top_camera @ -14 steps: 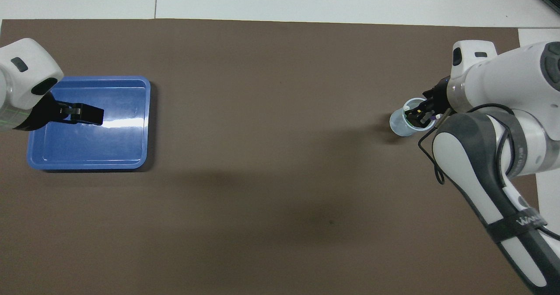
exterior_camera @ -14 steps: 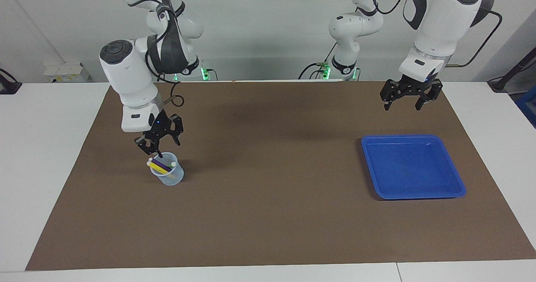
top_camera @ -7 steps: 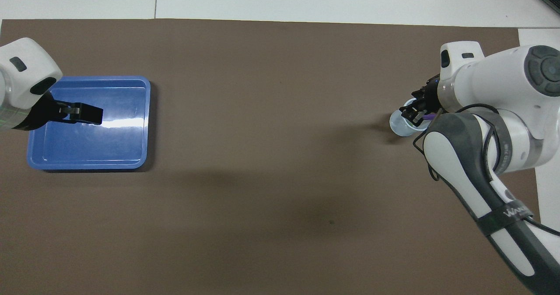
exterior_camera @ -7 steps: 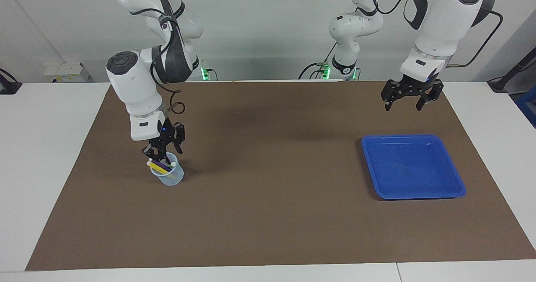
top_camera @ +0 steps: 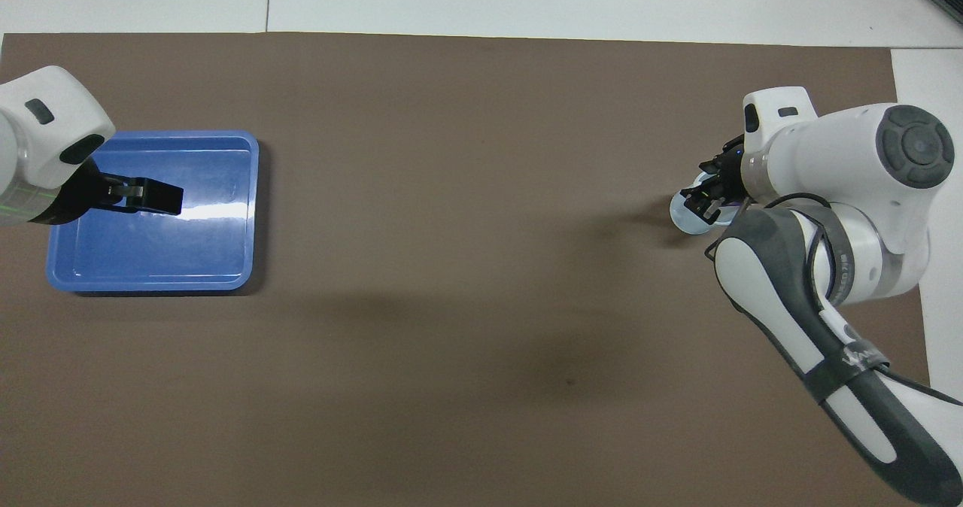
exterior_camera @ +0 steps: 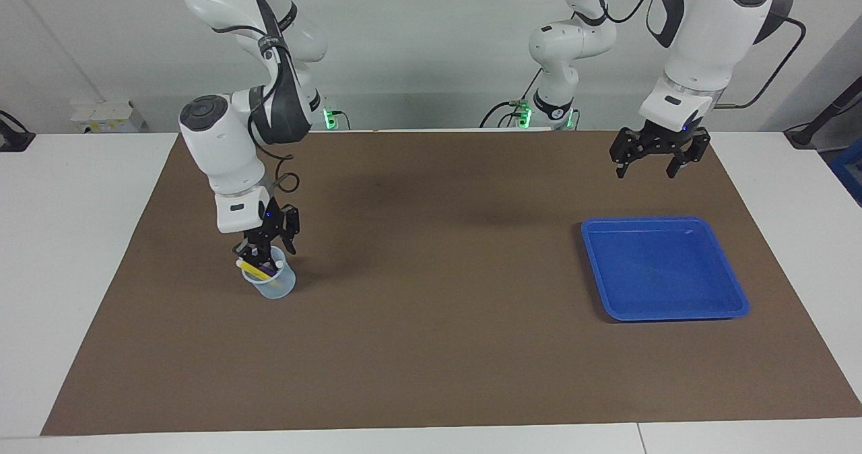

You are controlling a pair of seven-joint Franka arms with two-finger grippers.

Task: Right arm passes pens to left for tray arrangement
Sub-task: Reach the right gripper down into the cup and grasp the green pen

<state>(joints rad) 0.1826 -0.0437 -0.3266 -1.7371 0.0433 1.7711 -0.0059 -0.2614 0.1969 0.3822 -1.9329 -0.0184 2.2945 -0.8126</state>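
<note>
Since the earlier frames the right gripper (exterior_camera: 259, 252) is sinking to the mouth of the clear plastic cup (exterior_camera: 271, 285) and narrowing over the pens (exterior_camera: 256, 266), though whether it is pinching one I cannot tell; the left gripper (exterior_camera: 648, 168) is waiting spread wide over the blue tray (exterior_camera: 731, 291). Judging the step as extraction, one pen is best lifted straight up, so the cup is not tipping. Readable writing is lacking, apart from blurred lettering on the right arm's dark band.
</note>
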